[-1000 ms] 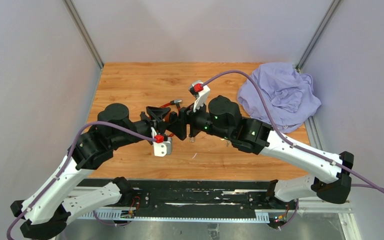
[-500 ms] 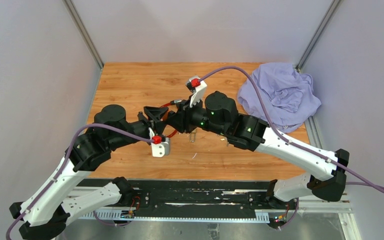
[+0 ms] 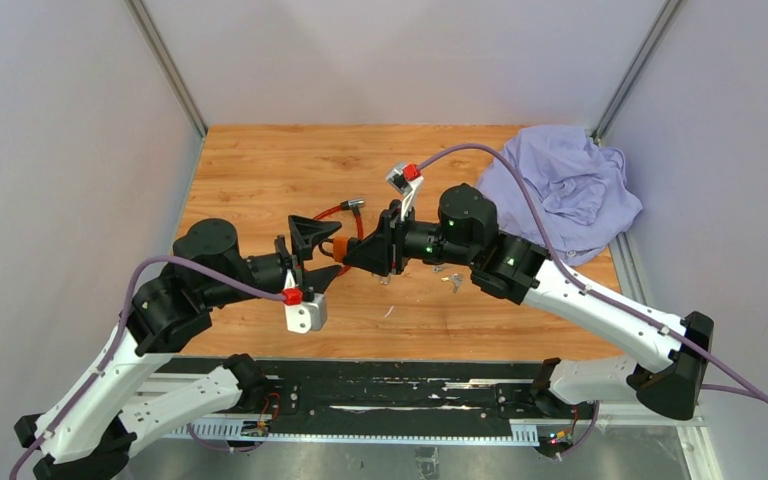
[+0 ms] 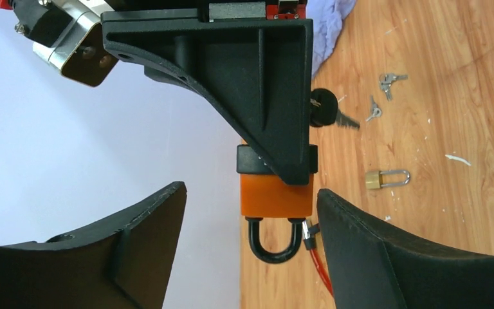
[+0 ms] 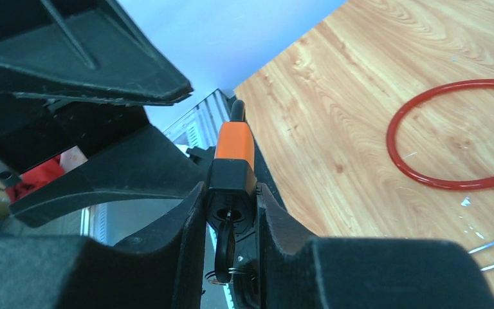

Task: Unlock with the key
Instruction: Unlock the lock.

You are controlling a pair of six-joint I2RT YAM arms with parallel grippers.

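Orange padlock (image 4: 276, 193) is held above the table (image 4: 463, 77) by the right fingers (image 5: 180, 238), clamped on its black keyhole end. Black-headed key (image 4: 323, 106) sticks out there. The left fingers (image 4: 148, 225) are spread wide either side of the lock body, not touching, probably ready to brace it.

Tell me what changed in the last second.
The left arm drew back toward its base, and the left gripper is open, its fingers wide of the orange padlock. The right arm shifted slightly right, the right gripper shut on that padlock, key in it. The cloth, red cable, small brass padlock and loose keys stayed put.
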